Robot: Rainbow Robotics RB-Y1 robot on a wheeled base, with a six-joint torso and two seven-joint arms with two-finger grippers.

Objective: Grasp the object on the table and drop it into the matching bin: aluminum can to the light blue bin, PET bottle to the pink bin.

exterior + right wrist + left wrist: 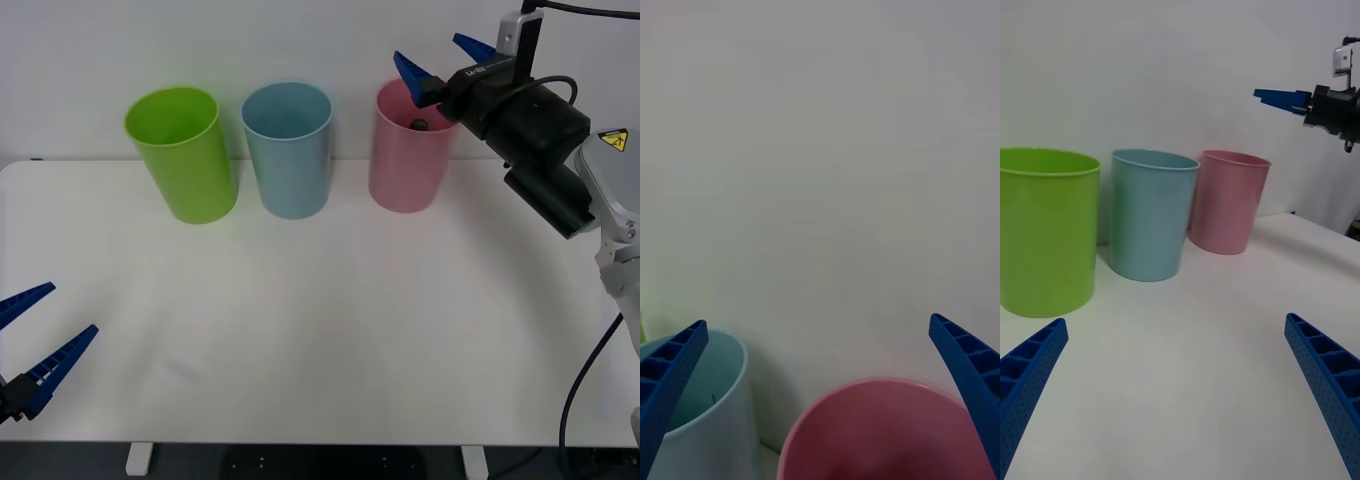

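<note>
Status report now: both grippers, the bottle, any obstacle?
Right gripper open above pink bin. Bottle inside it. Left gripper open, well above table. No obstacle.

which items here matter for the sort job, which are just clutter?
Job:
- PET bottle, dark cap showing inside the pink bin
- pink bin
- light blue bin
- right gripper, open above the pink bin
- table

Not in play:
- lime green bin
- left gripper, open, idle at the table's near left edge

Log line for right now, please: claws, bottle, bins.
right claw: open, above pink bin | bottle: dark cap visible inside pink bin | left claw: open, idle, near table edge | light blue bin: untouched
</note>
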